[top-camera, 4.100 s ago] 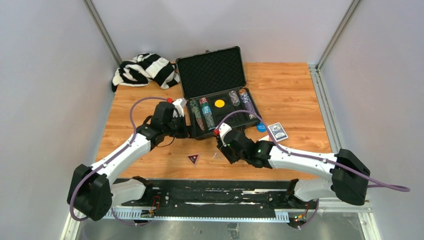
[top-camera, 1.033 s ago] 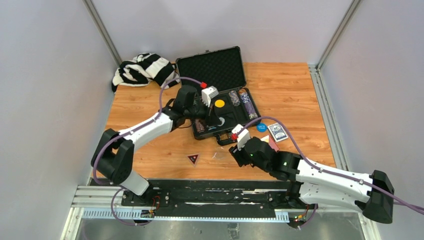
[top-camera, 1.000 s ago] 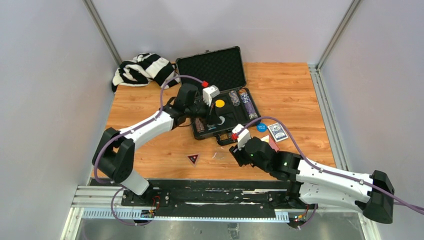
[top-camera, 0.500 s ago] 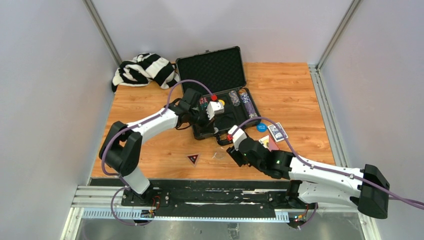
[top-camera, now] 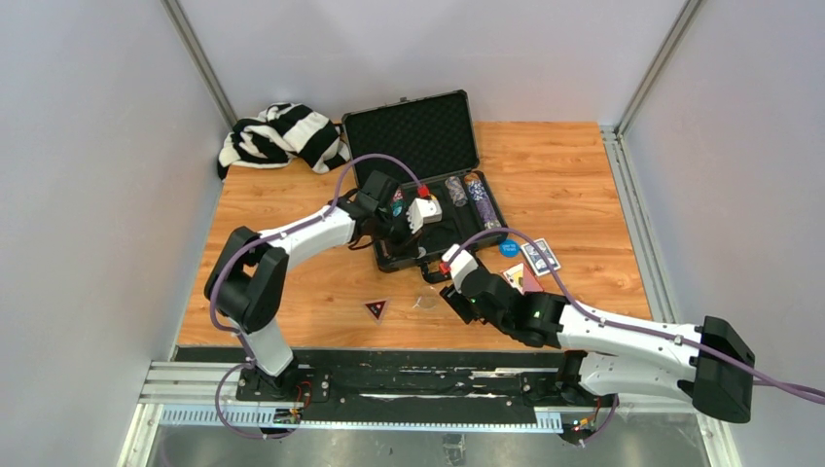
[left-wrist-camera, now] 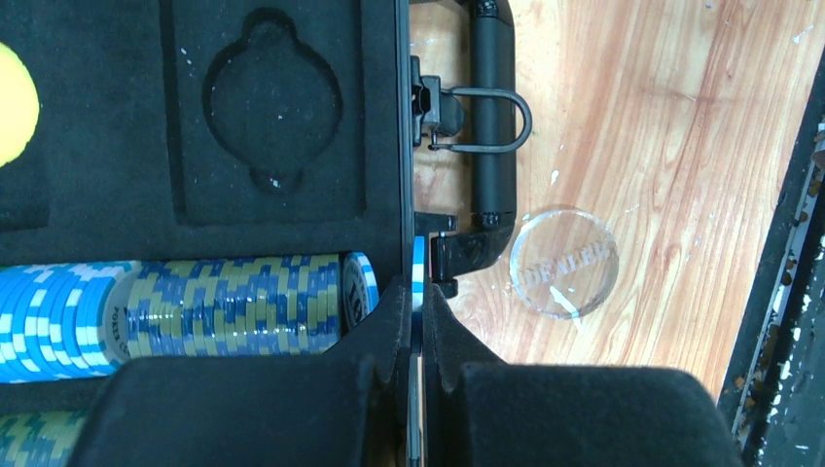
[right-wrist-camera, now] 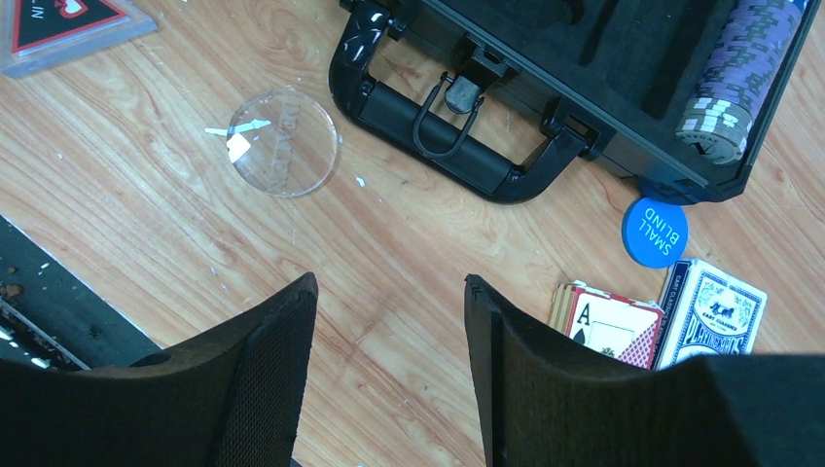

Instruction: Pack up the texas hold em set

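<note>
Now, left pincer (left-wrist-camera: 416,297) pinches a blue-white chip (left-wrist-camera: 417,261) at the rim of the case (left-wrist-camera: 402,146); right pincer (right-wrist-camera: 389,287) gapes above table (right-wrist-camera: 389,229)

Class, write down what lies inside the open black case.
Blue-green chip rows, purple chips, a yellow disc, an empty recess. The left gripper, pinching one chip, covers the case's middle in the top view.

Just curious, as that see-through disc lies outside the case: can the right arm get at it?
Probably yes. The clear disc lies flat on the table just ahead of the open right gripper, beside the case handle, with nothing over it. Being flat, it may be fiddly to pinch.
</note>
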Robot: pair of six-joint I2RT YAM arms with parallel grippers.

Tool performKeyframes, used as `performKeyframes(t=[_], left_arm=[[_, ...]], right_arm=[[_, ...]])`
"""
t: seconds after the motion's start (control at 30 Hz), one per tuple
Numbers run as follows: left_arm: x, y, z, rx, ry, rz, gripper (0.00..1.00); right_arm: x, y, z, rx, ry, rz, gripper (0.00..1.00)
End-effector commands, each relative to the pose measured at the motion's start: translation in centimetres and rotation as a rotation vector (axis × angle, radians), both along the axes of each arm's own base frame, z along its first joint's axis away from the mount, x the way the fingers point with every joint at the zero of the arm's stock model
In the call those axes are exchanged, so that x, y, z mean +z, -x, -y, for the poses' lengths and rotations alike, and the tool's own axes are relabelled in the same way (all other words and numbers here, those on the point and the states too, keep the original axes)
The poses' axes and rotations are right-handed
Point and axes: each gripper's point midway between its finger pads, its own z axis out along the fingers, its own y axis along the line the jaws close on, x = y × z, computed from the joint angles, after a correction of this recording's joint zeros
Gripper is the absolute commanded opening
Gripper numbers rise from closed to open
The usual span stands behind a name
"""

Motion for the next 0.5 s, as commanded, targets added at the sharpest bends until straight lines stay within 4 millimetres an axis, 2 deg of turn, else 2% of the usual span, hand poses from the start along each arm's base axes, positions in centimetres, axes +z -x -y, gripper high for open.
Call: performKeyframes(t=[0.0,0.27,0.47], left_arm=[[-0.1,-2.5,-0.2,0.037,-0.054,0.072,0.01],[0.5,-3.3,-0.3,0.044,-0.068,0.1,0.01],[1.5,-2.3,0.3,-0.016,-0.026,0.087,0.01]], right_arm=[[-0.2,-0.7,0.7,-0.025,0.034,0.029,0.57],[-0.4,-0.8,0.7,-0.025,0.043,0.028,0.57],[-0.4,-0.8,0.7,-0.025,0.047,0.029,0.57]])
